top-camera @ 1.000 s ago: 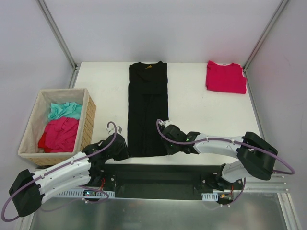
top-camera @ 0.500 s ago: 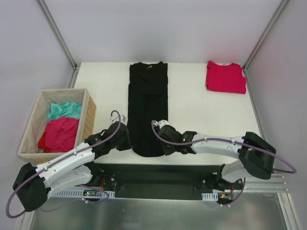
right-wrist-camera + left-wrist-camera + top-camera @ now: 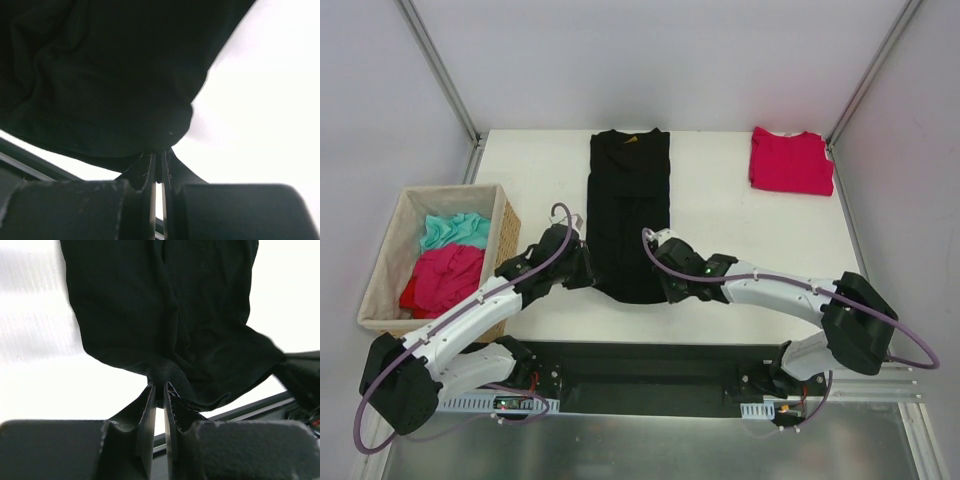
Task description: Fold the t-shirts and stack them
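A long black t-shirt (image 3: 629, 205) lies folded into a narrow strip down the middle of the white table (image 3: 740, 250), collar at the far edge. Its near hem is lifted and curled over the cloth. My left gripper (image 3: 586, 272) is shut on the hem's left corner (image 3: 160, 374). My right gripper (image 3: 667, 282) is shut on the hem's right corner (image 3: 172, 132). A folded crimson-red t-shirt (image 3: 791, 160) rests at the far right corner of the table.
A woven tan basket (image 3: 505, 235) stands at the left, holding teal cloth (image 3: 455, 230) and pink-red cloth (image 3: 445, 278). A black rail (image 3: 650, 365) runs along the table's near edge. Metal frame posts rise at both far corners.
Both grippers have closed on the black t-shirt's near hem and carried it away from the near edge toward the far side, so the strip looks shorter.
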### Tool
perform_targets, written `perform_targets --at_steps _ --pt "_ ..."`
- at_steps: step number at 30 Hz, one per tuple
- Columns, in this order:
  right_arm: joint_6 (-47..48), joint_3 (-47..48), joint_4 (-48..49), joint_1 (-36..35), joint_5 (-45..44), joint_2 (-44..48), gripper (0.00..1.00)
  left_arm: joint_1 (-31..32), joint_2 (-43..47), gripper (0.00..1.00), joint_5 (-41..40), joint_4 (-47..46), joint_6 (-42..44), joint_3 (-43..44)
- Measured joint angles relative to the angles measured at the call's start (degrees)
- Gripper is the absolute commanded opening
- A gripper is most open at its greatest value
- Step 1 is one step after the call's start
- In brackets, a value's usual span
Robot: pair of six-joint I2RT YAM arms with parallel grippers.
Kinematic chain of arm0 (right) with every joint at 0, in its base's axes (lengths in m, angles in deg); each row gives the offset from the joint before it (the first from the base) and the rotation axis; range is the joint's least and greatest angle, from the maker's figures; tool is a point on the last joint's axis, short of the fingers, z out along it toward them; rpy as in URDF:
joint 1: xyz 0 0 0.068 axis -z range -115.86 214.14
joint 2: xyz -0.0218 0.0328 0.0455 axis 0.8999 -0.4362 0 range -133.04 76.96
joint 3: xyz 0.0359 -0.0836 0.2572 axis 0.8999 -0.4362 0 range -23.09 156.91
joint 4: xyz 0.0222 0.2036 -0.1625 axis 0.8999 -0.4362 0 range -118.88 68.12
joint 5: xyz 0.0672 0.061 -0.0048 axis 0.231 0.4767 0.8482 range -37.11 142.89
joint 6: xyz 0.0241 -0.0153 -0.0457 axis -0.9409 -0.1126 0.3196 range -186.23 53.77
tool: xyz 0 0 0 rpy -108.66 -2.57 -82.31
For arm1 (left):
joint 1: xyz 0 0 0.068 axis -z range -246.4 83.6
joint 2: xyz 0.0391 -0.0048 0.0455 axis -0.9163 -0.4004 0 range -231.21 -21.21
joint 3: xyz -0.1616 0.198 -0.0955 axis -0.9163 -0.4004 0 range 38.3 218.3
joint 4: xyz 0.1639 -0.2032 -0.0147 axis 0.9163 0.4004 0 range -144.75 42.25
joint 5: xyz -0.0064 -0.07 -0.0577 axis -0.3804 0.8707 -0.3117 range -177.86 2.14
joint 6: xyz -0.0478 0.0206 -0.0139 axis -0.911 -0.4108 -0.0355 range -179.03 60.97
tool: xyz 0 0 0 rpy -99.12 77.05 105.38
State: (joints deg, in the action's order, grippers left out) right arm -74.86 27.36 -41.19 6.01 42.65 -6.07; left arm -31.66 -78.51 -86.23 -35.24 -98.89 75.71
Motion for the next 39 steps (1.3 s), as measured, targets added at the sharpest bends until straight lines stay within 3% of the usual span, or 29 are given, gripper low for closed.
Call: perform_targets --at_steps 14,27,39 --pt "3.9 16.5 -4.7 9.6 1.2 -9.3 0.01 -7.6 -7.5 0.11 4.4 0.4 5.0 8.4" --pt "5.4 24.2 -7.1 16.9 3.6 -16.1 0.01 -20.7 -20.7 0.09 9.8 0.4 8.5 19.9" --pt "7.0 33.8 -9.4 20.0 5.0 -22.2 0.01 -20.9 -27.9 0.08 11.6 1.8 10.6 31.2"
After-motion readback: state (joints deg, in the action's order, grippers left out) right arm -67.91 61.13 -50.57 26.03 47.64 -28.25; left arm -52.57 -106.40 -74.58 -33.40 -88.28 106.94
